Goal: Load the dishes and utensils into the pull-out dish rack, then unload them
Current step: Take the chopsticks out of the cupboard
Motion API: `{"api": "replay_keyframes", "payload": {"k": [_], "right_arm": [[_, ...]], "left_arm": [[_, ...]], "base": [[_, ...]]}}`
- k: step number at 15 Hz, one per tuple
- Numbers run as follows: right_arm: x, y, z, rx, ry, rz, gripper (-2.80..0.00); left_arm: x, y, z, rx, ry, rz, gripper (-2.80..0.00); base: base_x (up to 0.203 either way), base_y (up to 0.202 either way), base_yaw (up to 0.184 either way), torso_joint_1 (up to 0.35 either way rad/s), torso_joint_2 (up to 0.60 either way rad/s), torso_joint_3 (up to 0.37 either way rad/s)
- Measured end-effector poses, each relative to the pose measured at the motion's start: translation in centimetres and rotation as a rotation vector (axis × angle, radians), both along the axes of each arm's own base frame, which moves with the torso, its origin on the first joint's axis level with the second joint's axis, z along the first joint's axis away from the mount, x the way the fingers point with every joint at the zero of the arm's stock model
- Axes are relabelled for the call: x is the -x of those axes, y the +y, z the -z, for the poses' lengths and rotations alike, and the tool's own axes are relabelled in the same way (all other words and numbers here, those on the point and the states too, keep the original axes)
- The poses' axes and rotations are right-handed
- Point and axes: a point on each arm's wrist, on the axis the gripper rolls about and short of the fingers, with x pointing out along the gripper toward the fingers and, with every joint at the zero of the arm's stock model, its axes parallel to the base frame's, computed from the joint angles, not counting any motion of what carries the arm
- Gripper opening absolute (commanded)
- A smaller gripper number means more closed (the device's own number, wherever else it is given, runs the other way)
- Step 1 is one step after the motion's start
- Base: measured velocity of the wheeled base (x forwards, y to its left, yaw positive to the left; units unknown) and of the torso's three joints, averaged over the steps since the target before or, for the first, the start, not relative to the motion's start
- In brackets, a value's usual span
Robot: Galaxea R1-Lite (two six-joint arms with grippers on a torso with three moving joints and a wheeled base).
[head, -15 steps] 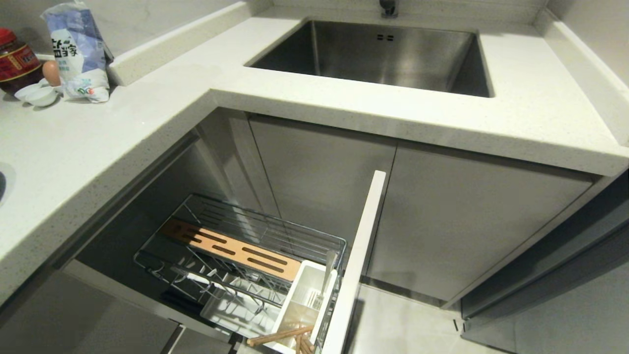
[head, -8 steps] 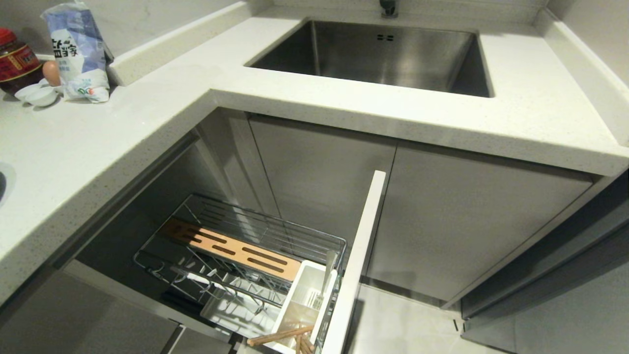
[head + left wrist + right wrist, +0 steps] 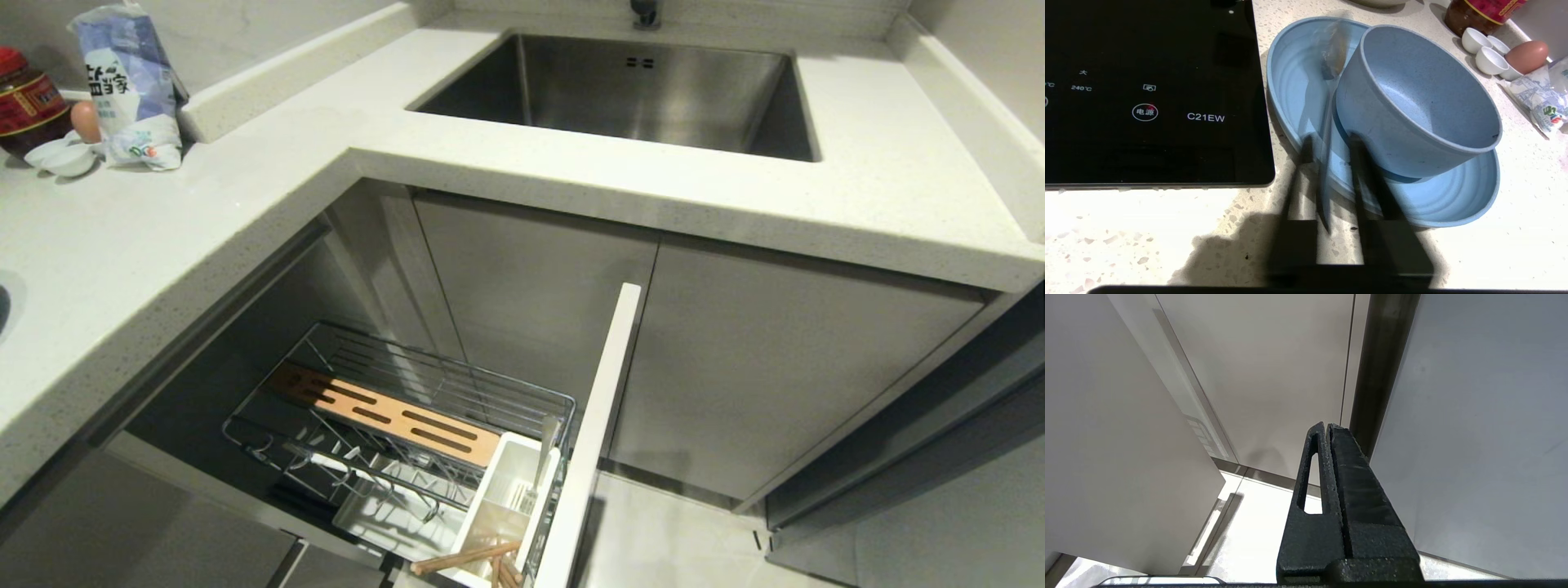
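Dishes sit together on the pale speckled worktop, seen from the left wrist. Nearest, the left gripper hangs over the near rim of the large shallow oval light-blue plate, its two dark fingers a narrow gap apart and not clamped on anything. A long-handled silver metal spoon, blurred, runs between the fingers, its handle reaching out past the plate's near rim and its bowl end lying farther in on the plate. The smaller round deep matte-blue speckled bowl rests tilted inside the plate, just beside one finger. A black glass cooktop lies just beside the plate's one edge; bare worktop spreads nearer the gripper. Beyond the plate stand tiny white saucers, a brown egg, a dark jar and a printed plastic bag.

In the head view the pull-out chrome wire dish rack stands drawn out below the worktop corner, floor open past its pale flat front. Light wooden chopsticks lean in the near cell of its white plastic caddy; the slotted wooden bar crosses farther back. The steel sink lies beyond.

The right gripper, fingers pressed together, hangs parked by grey cabinet fronts.
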Motion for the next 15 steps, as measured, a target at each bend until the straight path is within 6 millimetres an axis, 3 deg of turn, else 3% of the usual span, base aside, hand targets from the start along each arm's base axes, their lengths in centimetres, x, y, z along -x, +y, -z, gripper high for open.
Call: {"api": "replay_keyframes", "payload": {"k": [6, 10, 11, 15], "right_arm": [[0.0, 0.0, 0.0, 0.000, 0.000, 0.000, -2.80], [0.0, 0.0, 0.0, 0.000, 0.000, 0.000, -2.80], [0.0, 0.0, 0.0, 0.000, 0.000, 0.000, -2.80], [0.0, 0.0, 0.0, 0.000, 0.000, 0.000, -2.80]], "left_arm": [[0.2, -0.2, -0.2, -0.016, -0.015, -0.003, 0.00], [1.3, -1.4, -2.9, -0.130, -0.070, -0.006, 0.00], [1.8, -1.8, -4.1, -0.175, -0.097, -0.004, -2.80], [4.2, -4.2, -10.4, -0.401, -0.212, 0.066, -2.80]], "base": [[0.000, 0.000, 0.000, 0.000, 0.00, 0.000], [0.000, 0.000, 0.000, 0.000, 0.00, 0.000], [0.000, 0.000, 0.000, 0.000, 0.00, 0.000], [0.000, 0.000, 0.000, 0.000, 0.00, 0.000]]}}
